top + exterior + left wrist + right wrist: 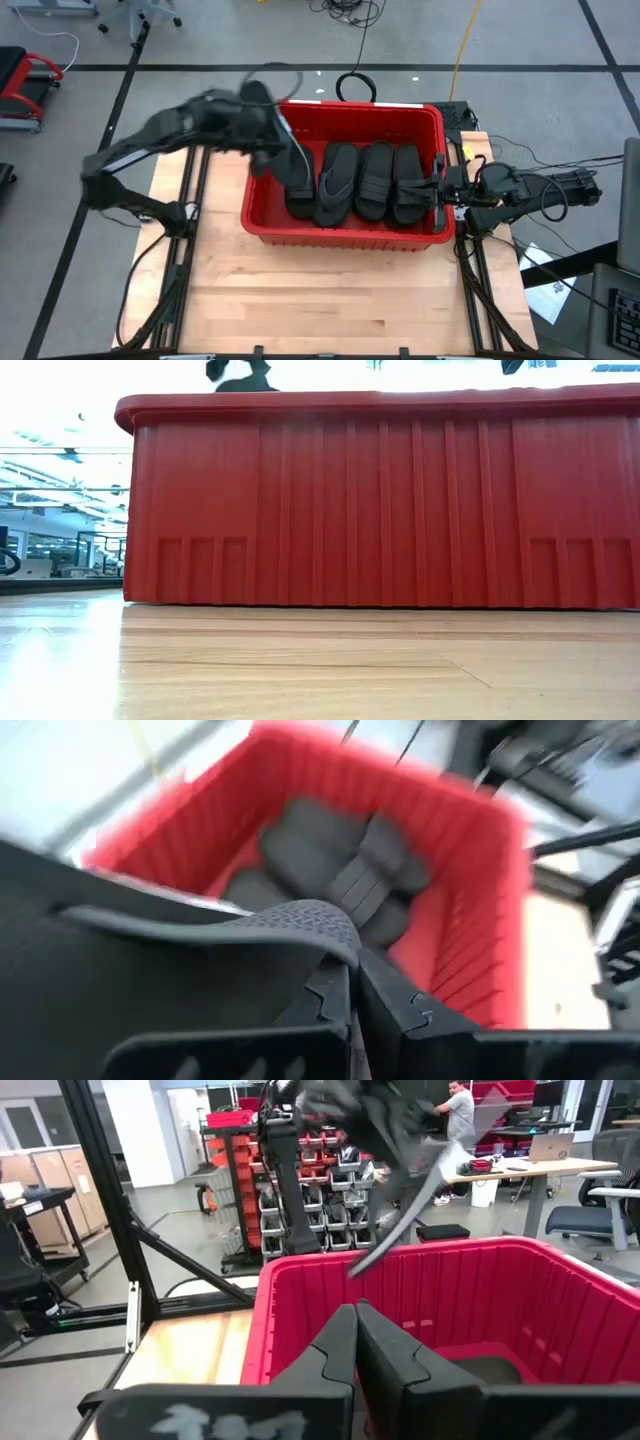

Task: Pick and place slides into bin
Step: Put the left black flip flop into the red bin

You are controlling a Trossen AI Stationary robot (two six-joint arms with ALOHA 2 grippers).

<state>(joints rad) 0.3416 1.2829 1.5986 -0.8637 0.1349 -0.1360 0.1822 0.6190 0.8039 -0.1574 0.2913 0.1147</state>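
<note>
High view: the left tool [285,140] carries a slide [297,160] over the bin [345,232], which sits at the surface's far edge holding several slides.

Left wrist view: fingers clamp the slide's sole.

Right wrist view: the right tool [355,1345], closed and empty, waits at the bin's right wall.

Placing step; next comes release.

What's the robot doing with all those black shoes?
It is putting slides into the red bin. The left gripper is shut on a slide, holding it over the bin's left end. Four slides already lie inside. The right gripper is shut and waits at the bin's right wall.
</note>
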